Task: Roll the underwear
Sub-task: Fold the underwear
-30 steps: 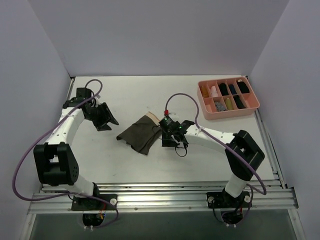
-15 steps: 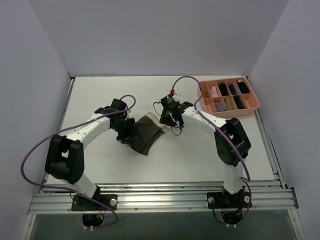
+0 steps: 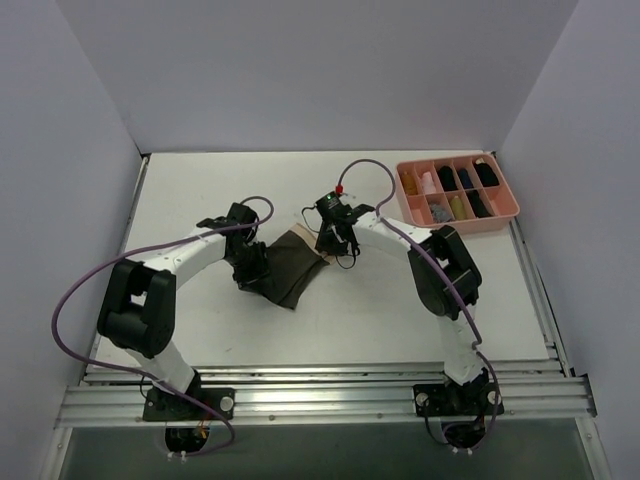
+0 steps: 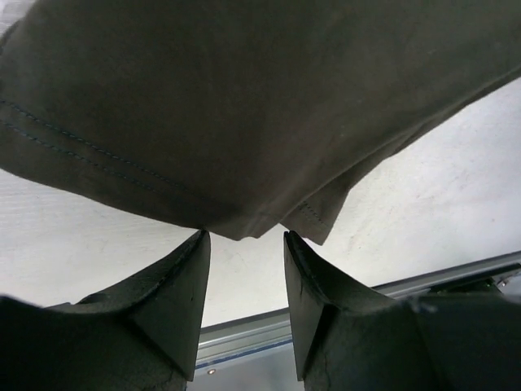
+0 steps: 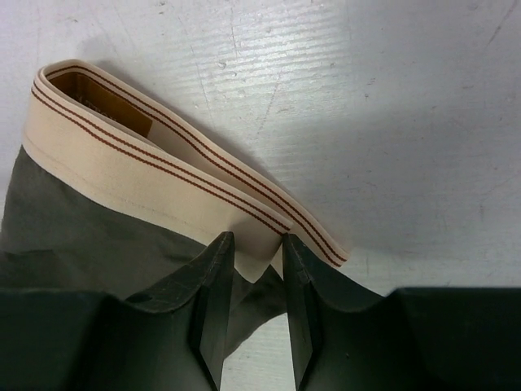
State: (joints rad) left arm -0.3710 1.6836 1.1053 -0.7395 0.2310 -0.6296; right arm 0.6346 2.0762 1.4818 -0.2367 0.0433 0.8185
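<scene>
The underwear [image 3: 292,266] is a dark olive-brown cloth with a beige waistband and lies flat mid-table. My left gripper [image 3: 252,268] is at its left hem. In the left wrist view the jaws [image 4: 244,236] stand apart, and the hem corner of the underwear [image 4: 244,106] just reaches the fingertips without being pinched. My right gripper [image 3: 328,240] is at the waistband end. In the right wrist view its jaws [image 5: 256,240] are drawn close, with a fold of the red-striped waistband [image 5: 146,155] and dark cloth bunched between them.
A pink compartment tray [image 3: 457,222] with small rolled bundles stands at the back right. A metal rail [image 3: 320,385] runs along the near table edge. Purple cables loop off both arms.
The left arm swung in to the underwear from further out. The left gripper came from the far left to the hem. The right gripper moved up to the waistband and settled on it.
</scene>
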